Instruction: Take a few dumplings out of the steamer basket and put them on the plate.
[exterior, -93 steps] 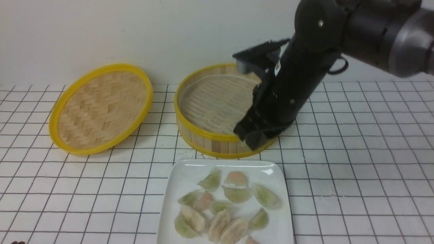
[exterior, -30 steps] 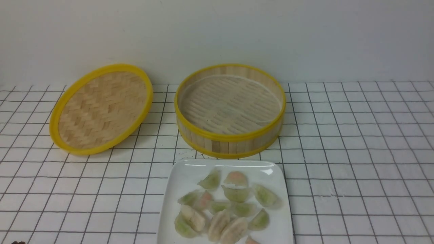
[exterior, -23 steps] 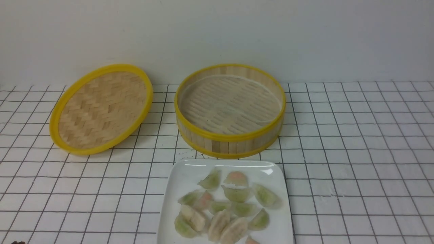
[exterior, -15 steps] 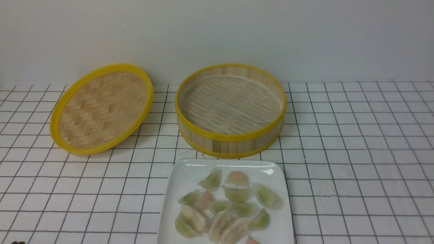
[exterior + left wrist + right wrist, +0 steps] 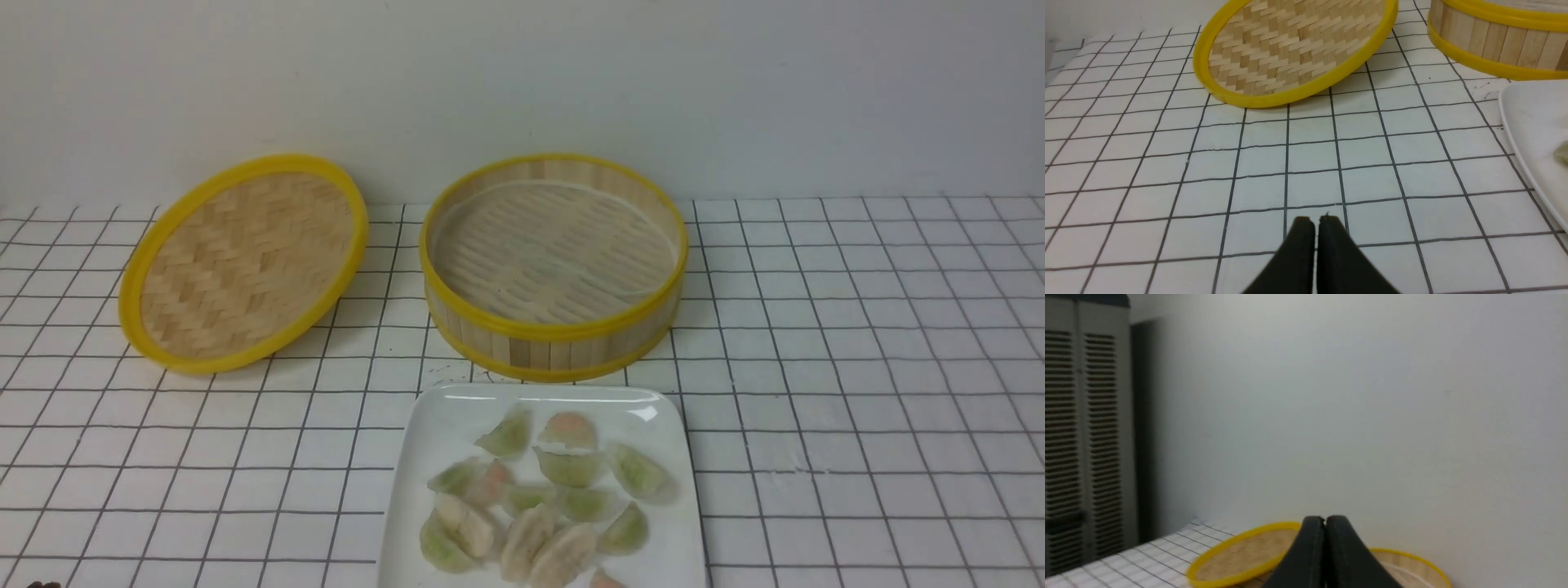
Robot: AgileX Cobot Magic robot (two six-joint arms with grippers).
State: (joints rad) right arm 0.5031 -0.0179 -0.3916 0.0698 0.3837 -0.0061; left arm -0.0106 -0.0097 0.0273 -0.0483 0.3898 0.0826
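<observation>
At the near edge of the white grid-lined surface (image 5: 857, 367), about midway along it, sits the glossy white plate (image 5: 433, 441), cut off by the bottom of the front view. A heap of dumplings (image 5: 539, 498) lies on it: small translucent half-moons in pale green (image 5: 508, 435) and pale pink-orange (image 5: 569, 428) toward its far side, with larger beige pleated ones (image 5: 526, 541) closer to the near edge, several touching or overlapping.

Just beyond the plate, toward the far edge by the wall, stands the bamboo steamer basket (image 5: 555, 339), upright, its slatted floor bare. To its left, apart from it, the shallow woven-bamboo lid (image 5: 245, 261) rests tilted, its far rim raised toward the wall.

Neither arm shows in the front view. In the left wrist view the left claw (image 5: 1316, 222) hangs low over bare grid squares, fingertips pressed together on nothing, with the lid (image 5: 1290, 49) ahead and a corner of the plate (image 5: 1527, 122) to one side. In the right wrist view the right claw (image 5: 1325, 519) is raised, facing the wall, fingertips also pressed together and empty.
</observation>
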